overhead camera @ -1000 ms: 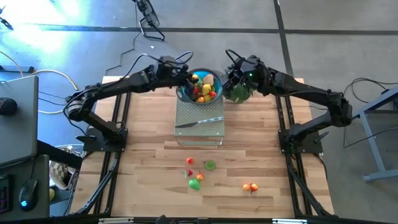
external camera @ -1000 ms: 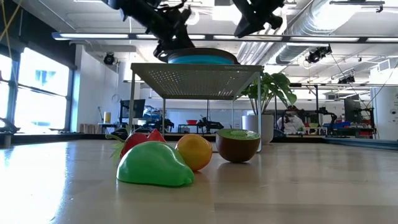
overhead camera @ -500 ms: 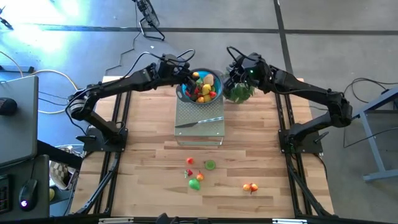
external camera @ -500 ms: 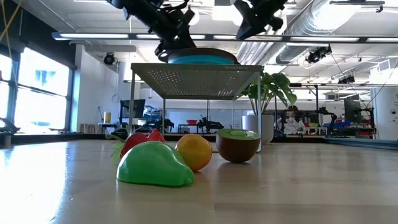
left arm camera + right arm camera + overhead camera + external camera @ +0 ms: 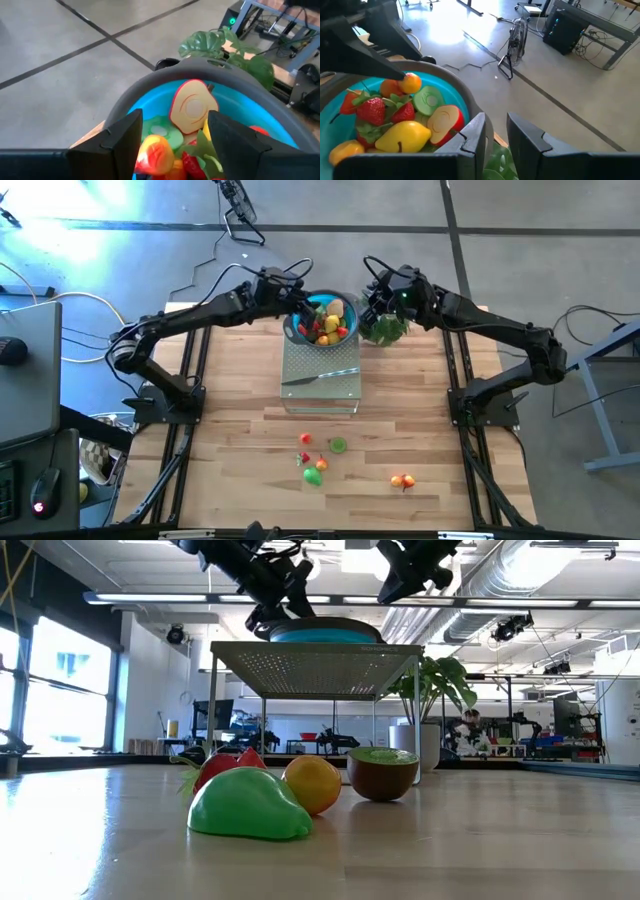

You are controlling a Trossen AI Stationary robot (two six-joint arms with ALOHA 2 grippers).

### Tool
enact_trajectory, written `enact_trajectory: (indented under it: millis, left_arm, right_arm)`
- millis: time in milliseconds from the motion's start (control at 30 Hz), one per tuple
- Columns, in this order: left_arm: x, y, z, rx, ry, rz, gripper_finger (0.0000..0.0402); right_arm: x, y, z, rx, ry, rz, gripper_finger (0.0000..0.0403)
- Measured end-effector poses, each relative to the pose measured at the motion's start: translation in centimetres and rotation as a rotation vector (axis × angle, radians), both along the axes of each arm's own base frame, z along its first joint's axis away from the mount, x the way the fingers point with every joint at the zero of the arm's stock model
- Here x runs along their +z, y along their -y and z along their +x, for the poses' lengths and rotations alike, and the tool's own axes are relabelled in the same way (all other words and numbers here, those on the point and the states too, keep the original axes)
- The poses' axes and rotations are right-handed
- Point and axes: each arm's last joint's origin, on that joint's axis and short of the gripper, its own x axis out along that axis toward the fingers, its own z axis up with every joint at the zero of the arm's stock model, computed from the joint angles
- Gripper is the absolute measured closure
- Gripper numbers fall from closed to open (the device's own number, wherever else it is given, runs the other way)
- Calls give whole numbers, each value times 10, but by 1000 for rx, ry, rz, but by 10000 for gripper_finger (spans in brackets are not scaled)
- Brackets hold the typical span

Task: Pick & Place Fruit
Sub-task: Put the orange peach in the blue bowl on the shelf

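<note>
Over the blue bowl [image 5: 321, 321] on the metal rack [image 5: 321, 376], the left gripper [image 5: 303, 307] is held with its fingers [image 5: 120, 137] spread apart and nothing between them. An orange fruit [image 5: 411, 82] is seen just below its tips, among the fruit [image 5: 402, 117] piled in the bowl. The right gripper [image 5: 372, 308] is poised beside the bowl, above the plant [image 5: 384, 329], its fingers [image 5: 472, 134] nearly closed on nothing. More fruit [image 5: 318, 460] is scattered on the table [image 5: 230, 430], and a knife [image 5: 320, 376] lies on the rack.
</note>
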Motion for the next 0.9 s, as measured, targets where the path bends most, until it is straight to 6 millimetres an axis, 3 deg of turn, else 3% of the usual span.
enact_trajectory:
  millis: [367,600,900]
  left_arm:
    - [21,18,-27,-44,14,-61,201]
    - [26,48,-16,-158,20,-20,257]
    - [21,77,-7,-226,-24,-1,343]
  right_arm:
    - [1,-6,3,25,35,29,332]
    - [4,-23,12,88,72,17,332]
    - [4,-61,24,206,93,44,332]
